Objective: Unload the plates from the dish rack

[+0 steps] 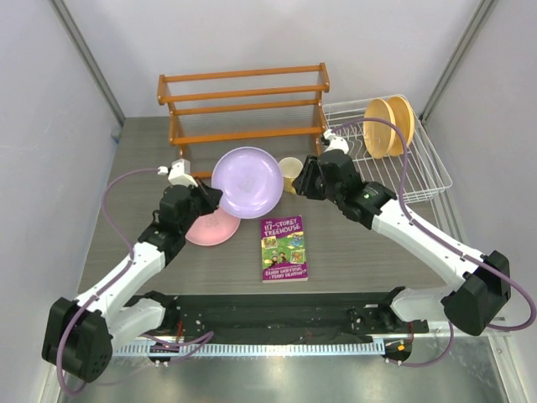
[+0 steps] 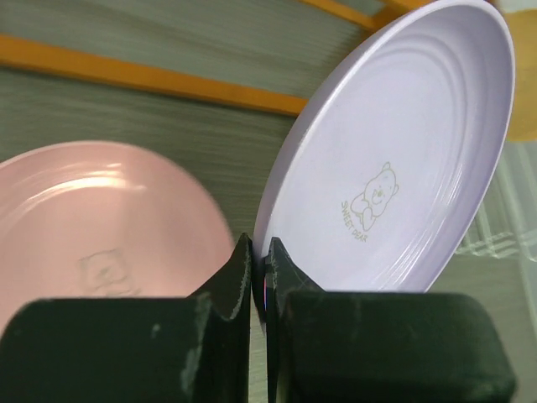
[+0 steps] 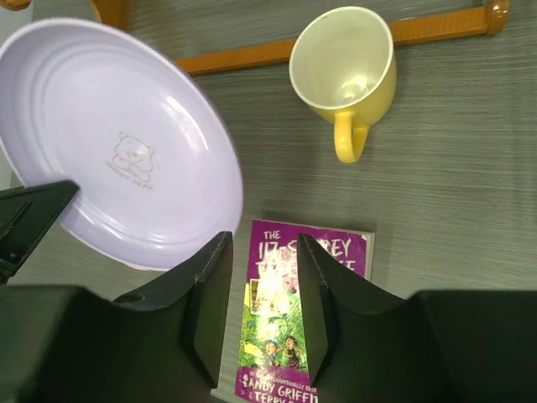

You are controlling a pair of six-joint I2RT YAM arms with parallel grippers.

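Note:
My left gripper [image 1: 210, 197] is shut on the rim of the lilac plate [image 1: 246, 181] and holds it tilted above the table; the left wrist view shows the fingertips [image 2: 258, 252] pinching its edge [image 2: 394, 159]. The pink plate [image 1: 211, 227] lies flat on the table just below it, and also shows in the left wrist view [image 2: 92, 218]. Two orange-tan plates stand on edge in the white wire dish rack [image 1: 419, 172] at the back right. My right gripper [image 1: 306, 178] is open and empty, just right of the lilac plate [image 3: 117, 143], with its fingers [image 3: 264, 252] near the yellow mug.
A yellow mug [image 1: 291, 172] stands between the lilac plate and my right gripper, and shows in the right wrist view [image 3: 344, 63]. A purple book [image 1: 284, 248] lies at the table's middle. An orange wooden shelf rack [image 1: 243, 105] stands at the back.

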